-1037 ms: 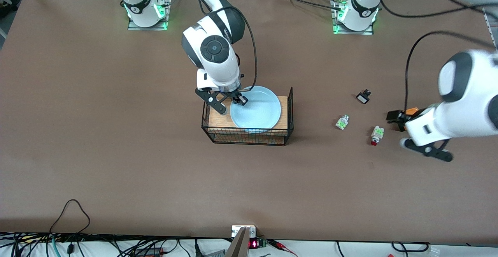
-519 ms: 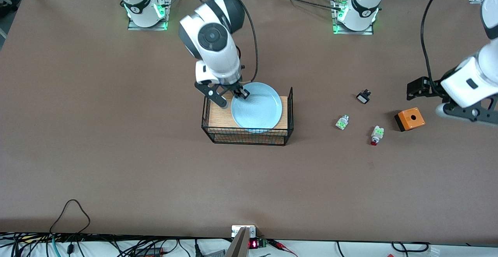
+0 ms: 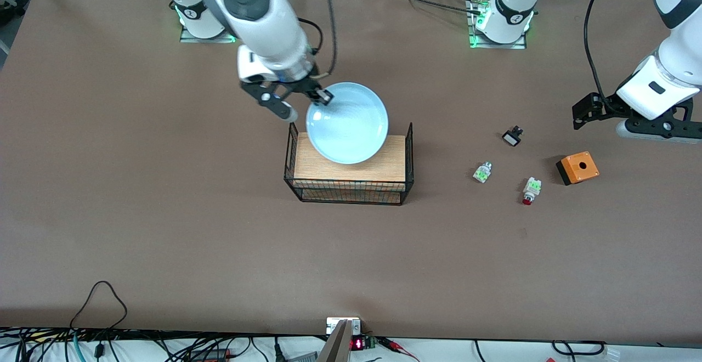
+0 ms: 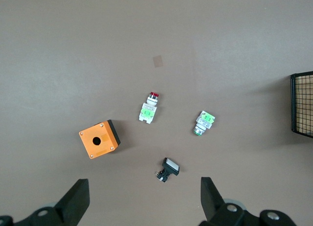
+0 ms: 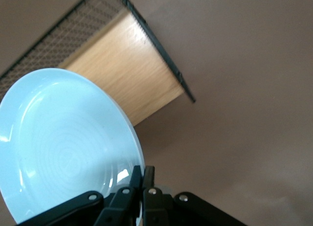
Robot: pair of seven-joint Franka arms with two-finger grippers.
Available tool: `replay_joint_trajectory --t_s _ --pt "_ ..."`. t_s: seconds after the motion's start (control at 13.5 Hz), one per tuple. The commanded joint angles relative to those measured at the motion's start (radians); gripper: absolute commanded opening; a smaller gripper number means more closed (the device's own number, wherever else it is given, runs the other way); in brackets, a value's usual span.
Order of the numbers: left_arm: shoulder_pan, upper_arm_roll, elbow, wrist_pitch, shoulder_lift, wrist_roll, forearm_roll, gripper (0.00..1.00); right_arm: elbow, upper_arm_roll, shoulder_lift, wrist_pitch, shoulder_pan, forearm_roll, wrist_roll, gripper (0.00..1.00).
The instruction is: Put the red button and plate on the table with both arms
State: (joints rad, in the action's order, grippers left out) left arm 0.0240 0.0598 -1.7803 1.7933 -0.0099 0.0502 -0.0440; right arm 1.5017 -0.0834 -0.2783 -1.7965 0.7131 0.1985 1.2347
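- Brown desk (image 3: 137, 186): plate (image 3: 347, 123) airborne over wire rack (image 3: 349, 178).
- Right end effector (image 3: 322, 97): clamped on plate rim; hold level, clear rack, lower onto bare desk.
- Left end effector (image 3: 595, 111): fingers apart, above red button (image 3: 530, 190); descend centred.

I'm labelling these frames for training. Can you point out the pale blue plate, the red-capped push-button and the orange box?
Round pale blue glossy plate (image 3: 347, 124): front view, dish centre.
Whitish green-patched red-capped push-button (image 4: 148, 110): left wrist view, body middle.
Orange box with black base (image 3: 578, 167): front view, top face.

Plate (image 3: 351, 126) in right gripper (image 3: 318, 99) above wire rack (image 3: 349, 178).
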Motion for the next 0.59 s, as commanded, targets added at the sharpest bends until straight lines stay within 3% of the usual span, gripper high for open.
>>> replay_joint_trajectory --t_s 0.0,0.37,0.52 --pt "0.005 0.003 0.010 -0.026 -0.009 -0.004 0.007 1.00 0.009 0.004 0.042 0.084 -0.122 0.009 -0.215 0.00" --pt "0.007 0.002 0.019 -0.083 -0.010 -0.003 0.007 1.00 0.024 -0.004 0.060 0.187 -0.391 -0.004 -0.747 0.00" --pt "0.007 0.002 0.022 -0.094 -0.010 -0.004 0.009 1.00 0.080 -0.004 0.060 0.187 -0.475 -0.054 -0.933 0.00"
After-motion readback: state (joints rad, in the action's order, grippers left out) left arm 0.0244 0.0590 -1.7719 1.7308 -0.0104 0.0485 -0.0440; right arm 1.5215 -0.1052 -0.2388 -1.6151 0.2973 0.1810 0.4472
